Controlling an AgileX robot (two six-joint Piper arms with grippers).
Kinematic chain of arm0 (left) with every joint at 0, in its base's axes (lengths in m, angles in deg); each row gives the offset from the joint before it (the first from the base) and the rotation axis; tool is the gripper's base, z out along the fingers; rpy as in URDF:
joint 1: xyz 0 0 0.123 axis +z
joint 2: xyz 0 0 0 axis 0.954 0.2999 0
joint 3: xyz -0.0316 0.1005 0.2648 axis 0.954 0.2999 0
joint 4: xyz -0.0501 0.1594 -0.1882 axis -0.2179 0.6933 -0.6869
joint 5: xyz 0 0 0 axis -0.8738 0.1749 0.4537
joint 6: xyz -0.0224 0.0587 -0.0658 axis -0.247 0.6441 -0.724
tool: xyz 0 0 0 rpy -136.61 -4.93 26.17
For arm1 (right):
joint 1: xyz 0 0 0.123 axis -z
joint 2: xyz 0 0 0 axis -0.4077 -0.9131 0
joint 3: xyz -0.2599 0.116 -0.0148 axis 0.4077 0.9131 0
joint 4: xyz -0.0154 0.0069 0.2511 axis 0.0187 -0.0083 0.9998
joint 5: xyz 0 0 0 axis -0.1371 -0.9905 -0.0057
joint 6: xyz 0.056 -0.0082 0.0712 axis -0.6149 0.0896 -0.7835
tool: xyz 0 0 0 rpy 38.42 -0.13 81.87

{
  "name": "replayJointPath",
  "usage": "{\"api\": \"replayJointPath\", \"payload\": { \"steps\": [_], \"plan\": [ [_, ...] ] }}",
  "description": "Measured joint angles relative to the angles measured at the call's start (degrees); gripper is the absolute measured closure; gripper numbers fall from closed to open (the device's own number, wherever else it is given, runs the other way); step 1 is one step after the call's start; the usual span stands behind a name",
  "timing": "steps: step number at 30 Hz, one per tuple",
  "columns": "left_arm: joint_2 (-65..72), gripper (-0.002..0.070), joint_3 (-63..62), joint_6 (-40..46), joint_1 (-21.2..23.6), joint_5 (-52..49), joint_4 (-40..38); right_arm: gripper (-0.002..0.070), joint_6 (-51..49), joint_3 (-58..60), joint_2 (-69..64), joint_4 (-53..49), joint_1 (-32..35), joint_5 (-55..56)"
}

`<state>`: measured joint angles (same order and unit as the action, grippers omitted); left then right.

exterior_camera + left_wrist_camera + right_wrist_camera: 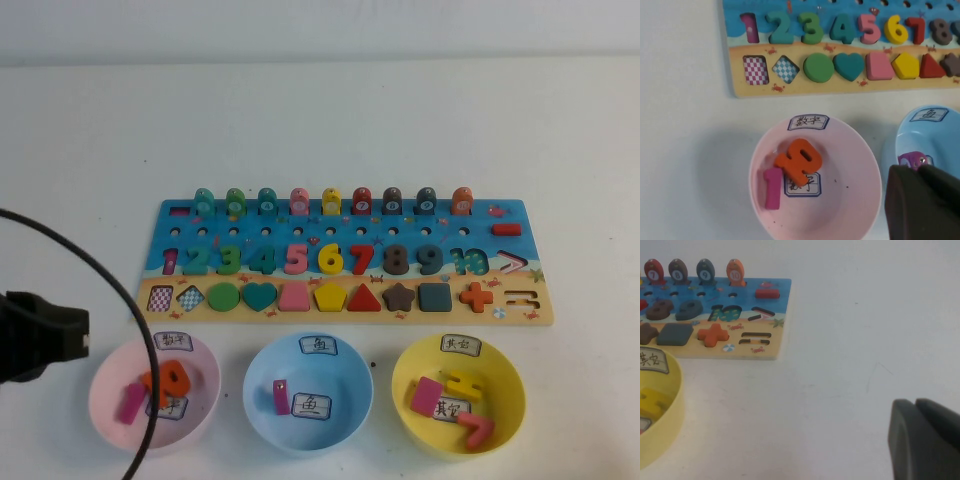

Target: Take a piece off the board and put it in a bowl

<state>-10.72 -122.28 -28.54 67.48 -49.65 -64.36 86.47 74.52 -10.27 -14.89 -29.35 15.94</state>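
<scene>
Right gripper (925, 440) over bare table (850, 365), beside board (715, 315) end and yellow bowl (665, 415).

Open desk (320, 120) behind the board (345, 262) and along the right edge, easy pass. Narrow bare strip between board and the three bowls: pink bowl (205, 400), blue bowl (350, 395), yellow bowl (500, 400). My left end effector (920, 200) sits closed left of the pink bowl. Cable (110, 290) arcs across the pink bowl.
</scene>
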Motion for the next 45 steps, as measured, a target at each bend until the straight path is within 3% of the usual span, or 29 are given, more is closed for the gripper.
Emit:
{"api": "replayJointPath", "payload": {
  "steps": [11,23,27,37,45],
  "plan": [
    [9.38,0.0676,-2.8,9.47,0.0,-0.18,0.23,0.0694,0.0,0.0,0.0,0.0,0.0,0.0],
    [25.93,0.0676,-19.82,26.41,-0.24,-15.3,0.23,0.0694,0.0,0.0,0.0,0.0,0.0,0.0],
    [31.79,0.0676,-25.68,29.13,-2.76,-18.7,1.7,0.0694,0.0,0.0,0.0,0.0,0.0,0.0],
    [45.08,0.0676,-40.58,33.1,-14.08,-23.8,12.2,0.0694,0.0,0.0,0.0,0.0,0.0,0.0],
    [51.4,0.0676,-45.18,47.58,-16.08,-23.8,16.79,0.0694,0.0,0.0,0.0,0.0,0.0,0.0]
  ]
}}
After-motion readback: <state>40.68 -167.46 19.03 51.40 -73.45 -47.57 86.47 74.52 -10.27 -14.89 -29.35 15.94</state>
